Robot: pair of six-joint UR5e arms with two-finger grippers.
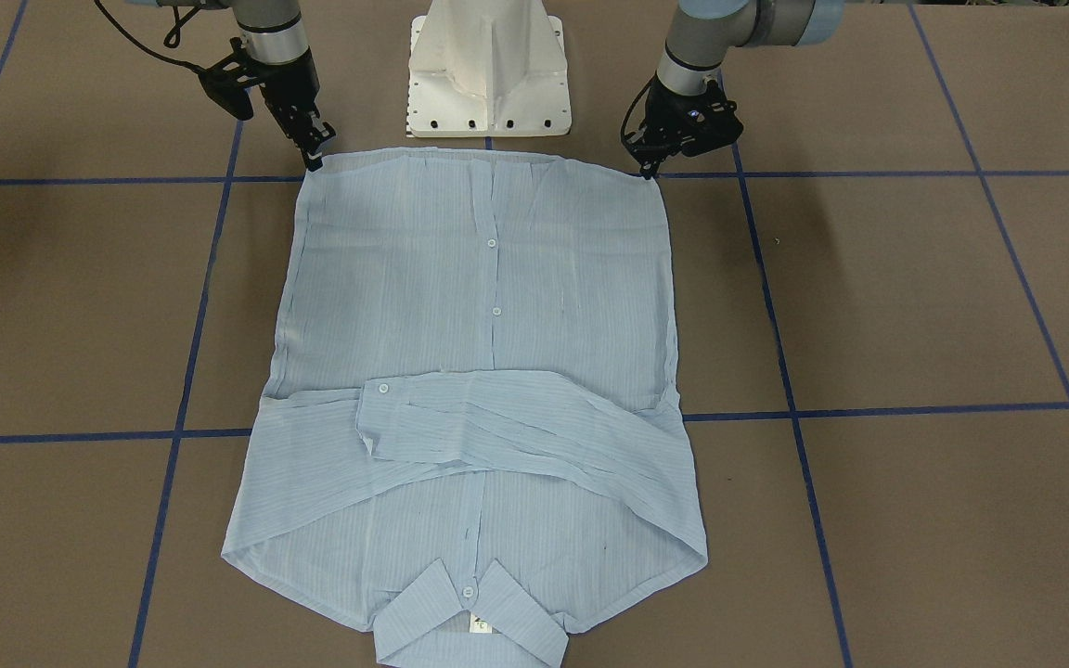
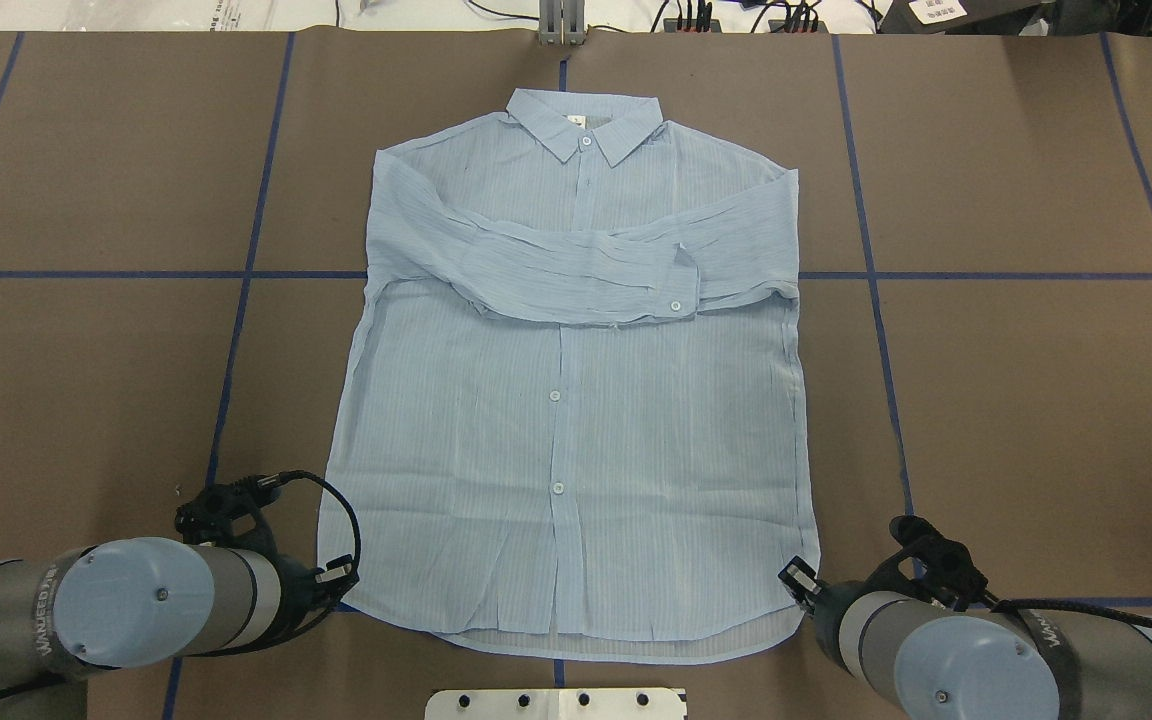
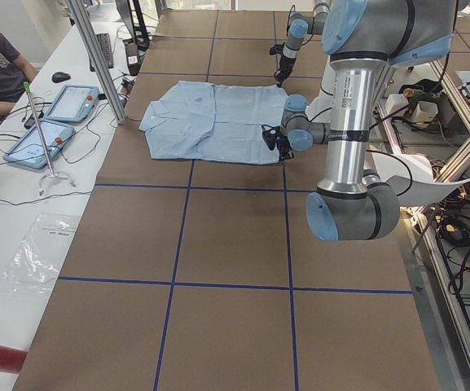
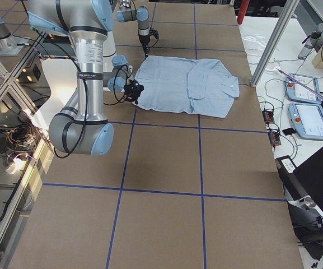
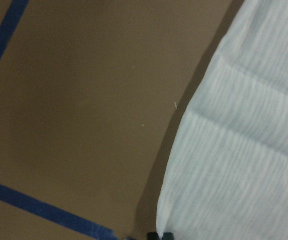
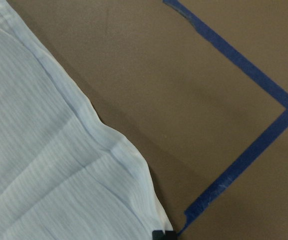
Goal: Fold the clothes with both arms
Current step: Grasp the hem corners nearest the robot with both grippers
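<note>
At the robot end of the table, front-facing view: the shirt lies flat, the right gripper and left gripper each at 1 hem corner, jaws together, apparently pinching cloth. Overhead, the wrists hide the tips. Both wrist views show only a sliver of corner gripped. I judge the thin fabric could slip free on lifting, or 1 faster arm could skew the fold.

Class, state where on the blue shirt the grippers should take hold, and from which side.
Probably the two hem corners of the shirt, left gripper and right gripper one each, from the robot's edge: the hem lies flat nearest the base, sleeves already crossed.
</note>
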